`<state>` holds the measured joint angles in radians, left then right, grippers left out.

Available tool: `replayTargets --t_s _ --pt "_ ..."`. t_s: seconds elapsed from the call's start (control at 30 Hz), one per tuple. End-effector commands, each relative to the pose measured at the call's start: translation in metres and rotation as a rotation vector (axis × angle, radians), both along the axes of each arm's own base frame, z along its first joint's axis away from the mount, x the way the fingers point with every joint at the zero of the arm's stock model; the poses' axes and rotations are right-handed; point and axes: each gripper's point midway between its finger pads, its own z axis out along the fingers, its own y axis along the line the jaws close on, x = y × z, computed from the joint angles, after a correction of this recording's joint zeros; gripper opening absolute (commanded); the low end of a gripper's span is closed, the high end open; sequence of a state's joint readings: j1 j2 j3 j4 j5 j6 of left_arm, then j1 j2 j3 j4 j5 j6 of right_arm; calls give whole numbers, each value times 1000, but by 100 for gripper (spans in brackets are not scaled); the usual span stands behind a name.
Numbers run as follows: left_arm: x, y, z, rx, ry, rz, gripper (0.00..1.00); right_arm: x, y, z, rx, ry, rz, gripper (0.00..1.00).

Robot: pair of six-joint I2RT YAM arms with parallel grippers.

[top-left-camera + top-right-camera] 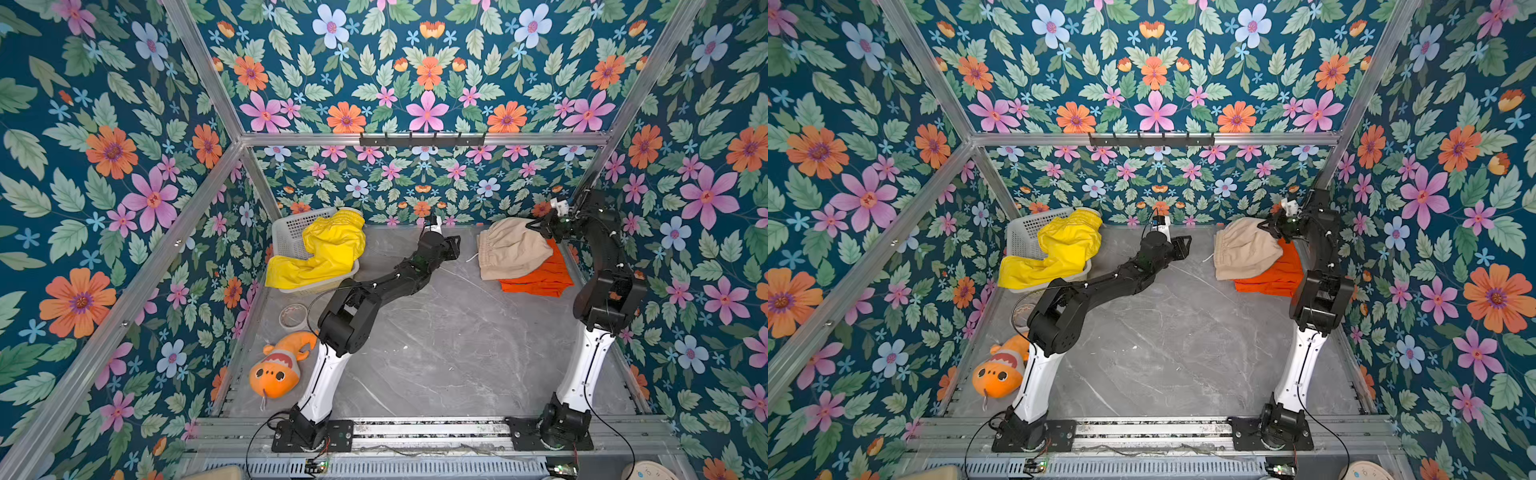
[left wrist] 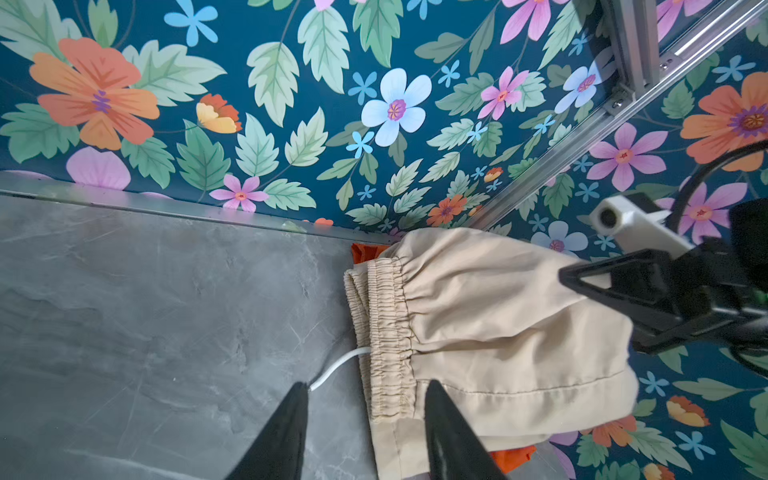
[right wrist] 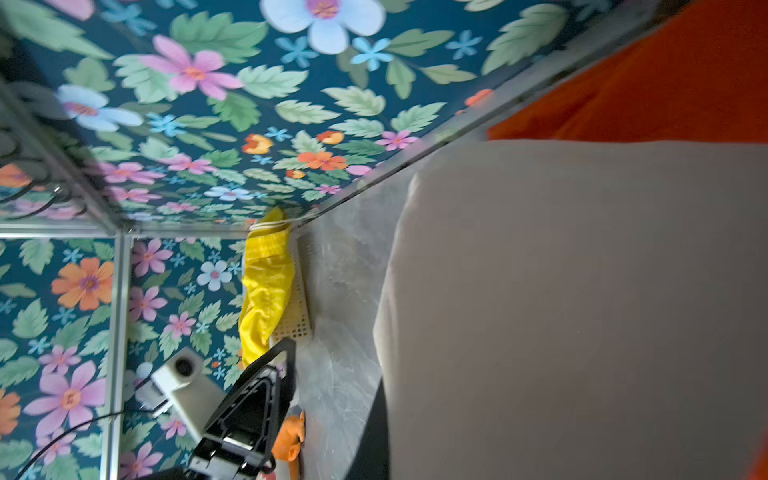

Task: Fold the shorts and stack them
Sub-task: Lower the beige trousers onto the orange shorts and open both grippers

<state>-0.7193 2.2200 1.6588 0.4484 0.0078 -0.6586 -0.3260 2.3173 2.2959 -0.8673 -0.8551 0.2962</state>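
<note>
The beige shorts (image 1: pixel 509 249) lie folded on the orange shorts (image 1: pixel 540 279) at the back right, waistband to the left and white drawstring (image 2: pixel 336 365) trailing onto the table. My right gripper (image 1: pixel 536 227) is shut on the beige shorts' far right edge, and the cloth bulges up towards it. This cloth (image 3: pixel 582 311) fills the right half of the right wrist view and hides the jaws. My left gripper (image 1: pixel 456 245) is open just left of the waistband (image 2: pixel 386 332), which shows between its fingertips (image 2: pixel 432 386) in the left wrist view. The yellow shorts (image 1: pixel 328 249) hang over the white basket (image 1: pixel 291 232) at the back left.
An orange plush fish (image 1: pixel 277 368) and a clear ring (image 1: pixel 293 316) lie at the left, beside the left arm. Flowered walls with metal rails close in the back and sides. A black hook rack (image 1: pixel 422 139) is mounted on the back rail.
</note>
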Motion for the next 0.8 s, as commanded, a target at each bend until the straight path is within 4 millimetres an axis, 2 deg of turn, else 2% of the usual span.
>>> replayTargets --t_s 0.0,0.13,0.33,0.53,0.6,0.67,0.77 --pt "0 0 0 -4 5 -7 48 -3 -12 -9 3 8 8 0" --pt "0 -1 -5 3 16 -8 48 -3 -26 -19 -9 27 -12 0" --pt "-2 -1 -10 15 34 -15 47 2 -59 -42 5 77 -98 2" --pt "-5 1 -20 38 52 -18 47 6 -85 -82 -46 151 -172 6" --pt "-6 2 -24 47 63 -19 47 6 -100 -96 -97 187 -223 18" --pt "-8 4 -24 50 67 -19 47 6 -111 -101 -157 206 -264 29" --pt "-10 8 -23 65 69 -13 48 3 -121 -93 -224 209 -303 50"
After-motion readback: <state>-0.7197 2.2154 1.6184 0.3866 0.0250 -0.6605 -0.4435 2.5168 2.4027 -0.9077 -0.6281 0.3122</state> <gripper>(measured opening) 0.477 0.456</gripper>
